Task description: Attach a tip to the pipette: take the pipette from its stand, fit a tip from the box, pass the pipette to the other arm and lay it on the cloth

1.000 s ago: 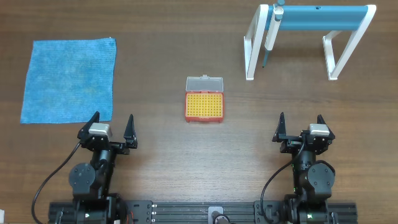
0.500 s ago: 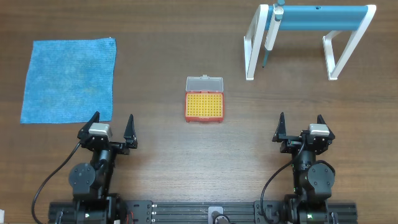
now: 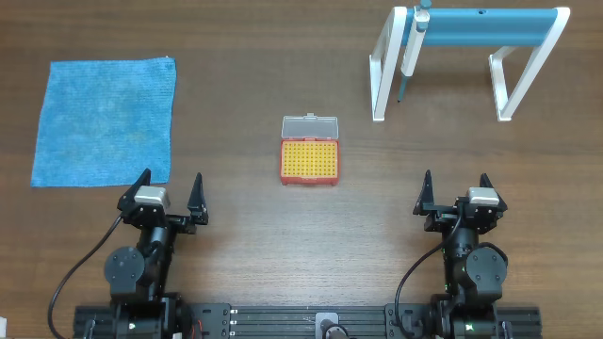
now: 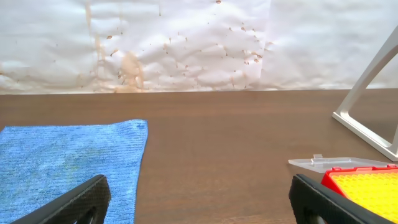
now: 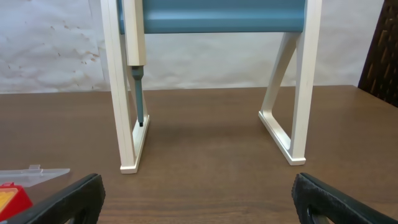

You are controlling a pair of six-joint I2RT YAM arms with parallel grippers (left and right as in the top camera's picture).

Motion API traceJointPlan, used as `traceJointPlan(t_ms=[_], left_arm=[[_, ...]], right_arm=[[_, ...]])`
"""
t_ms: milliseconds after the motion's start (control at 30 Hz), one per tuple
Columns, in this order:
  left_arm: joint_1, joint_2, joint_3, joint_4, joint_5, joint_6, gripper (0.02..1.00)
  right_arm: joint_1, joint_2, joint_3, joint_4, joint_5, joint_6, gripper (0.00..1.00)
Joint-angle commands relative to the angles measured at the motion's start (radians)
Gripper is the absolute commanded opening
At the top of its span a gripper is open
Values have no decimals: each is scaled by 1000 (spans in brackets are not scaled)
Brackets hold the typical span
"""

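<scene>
Table lies open between tip box and stand (white leg hugs the pipette).

Nothing legible here: the tip box, ahead and right of the left gripper, shows no readable label; the stand, ahead of the right gripper, may carry marks too small to tell.
</scene>
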Motion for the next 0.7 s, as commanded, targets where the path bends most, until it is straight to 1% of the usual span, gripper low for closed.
traceJointPlan(t_ms=[33,67,133,167,200,300,367,433,467,500,600,700], left_arm=[[-4,-8,-2,-5,-8,9,930],[-4,-8,-2,-5,-8,9,928],[-4,-8,-2,-5,-8,9,928],[-4,-8,-2,-5,-8,9,928],[-4,-8,-2,-5,-8,9,928],[-4,-8,-2,-5,-8,9,930],[-4,-8,-2,-5,-8,9,928],[-4,-8,-2,-5,-8,9,928],[-4,-8,-2,-5,-8,9,930],[-4,-8,-2,-5,-8,9,928],[-4,-8,-2,-5,-8,9,928],[-4,-8,-2,-5,-8,9,928]], right_arm=[[-5,31,11,14,-17,106,974],[-5,94,42,51,-16,175,974],[-5,257,108,114,-17,223,974],[-2,325,133,145,-16,222,974],[5,447,175,214,-16,222,976],[36,826,288,507,-16,222,976],[50,964,327,618,-16,222,974],[78,1191,401,821,-16,216,974],[85,1254,428,871,-16,195,974],[91,1321,462,896,-16,152,974],[102,1405,516,896,-8,45,974],[102,1458,555,895,-8,-13,976]])
